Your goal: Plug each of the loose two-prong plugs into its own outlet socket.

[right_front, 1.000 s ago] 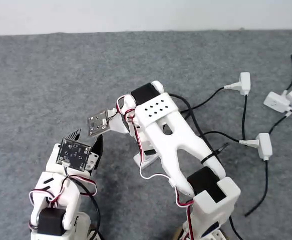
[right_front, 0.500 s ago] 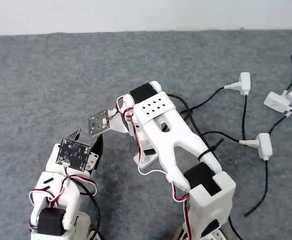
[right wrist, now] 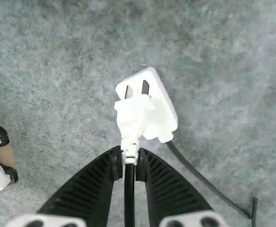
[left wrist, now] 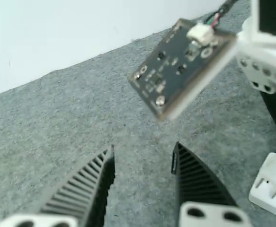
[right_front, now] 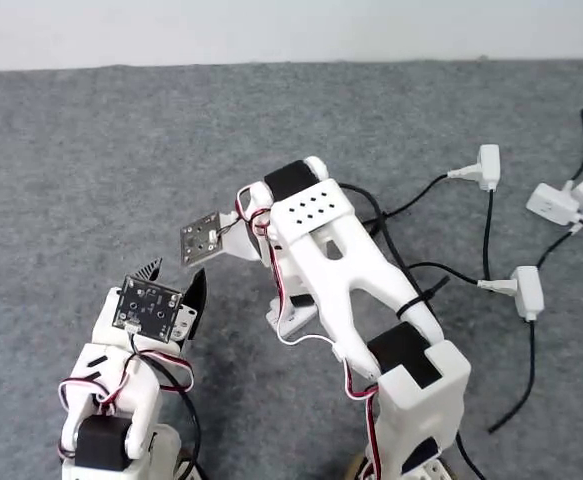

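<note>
**Right gripper (right wrist: 128, 153) has the plug (right wrist: 134, 116) at the socket (right wrist: 157, 99): time to line it up.**

Its jaws are pinched on the plug's neck, right where the cord (right wrist: 128, 177) starts. The white body lies over the socket face, and both prongs (right wrist: 144, 87) show dark and bare just beyond it, so I'd call it not in yet. The prongs stick out past the body and need to come square over the slots, then go straight in, slowly. A hold that far back lets the plug wobble, and the socket sits loose on the mat (right_front: 91, 150) and could skid. Left gripper (left wrist: 143, 147) hangs open over the mat, holding nothing, so it could perhaps brace the socket.
</note>
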You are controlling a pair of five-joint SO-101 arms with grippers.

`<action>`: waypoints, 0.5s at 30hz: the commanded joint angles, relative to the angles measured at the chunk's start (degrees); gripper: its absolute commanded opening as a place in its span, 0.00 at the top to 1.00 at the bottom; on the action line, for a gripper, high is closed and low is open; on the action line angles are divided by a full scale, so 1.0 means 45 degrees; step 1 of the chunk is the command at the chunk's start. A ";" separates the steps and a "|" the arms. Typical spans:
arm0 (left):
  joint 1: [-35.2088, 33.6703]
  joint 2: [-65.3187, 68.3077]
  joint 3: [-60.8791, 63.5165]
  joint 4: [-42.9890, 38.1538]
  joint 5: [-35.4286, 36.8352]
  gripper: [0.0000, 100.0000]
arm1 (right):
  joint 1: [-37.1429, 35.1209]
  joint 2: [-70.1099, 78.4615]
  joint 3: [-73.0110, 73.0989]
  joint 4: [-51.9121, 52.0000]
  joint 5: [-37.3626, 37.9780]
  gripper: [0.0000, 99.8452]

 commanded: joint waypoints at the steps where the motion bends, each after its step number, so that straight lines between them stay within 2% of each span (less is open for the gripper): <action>1: -0.0059 -0.0098 -0.0088 -0.0332 0.0078 0.80 | 0.0303 -0.1162 -0.0684 0.0361 0.0156 0.99; 15: -0.0059 -0.0098 -0.0068 -0.0332 0.0078 0.80 | 0.1123 -0.1416 -0.0664 0.0635 0.0645 0.99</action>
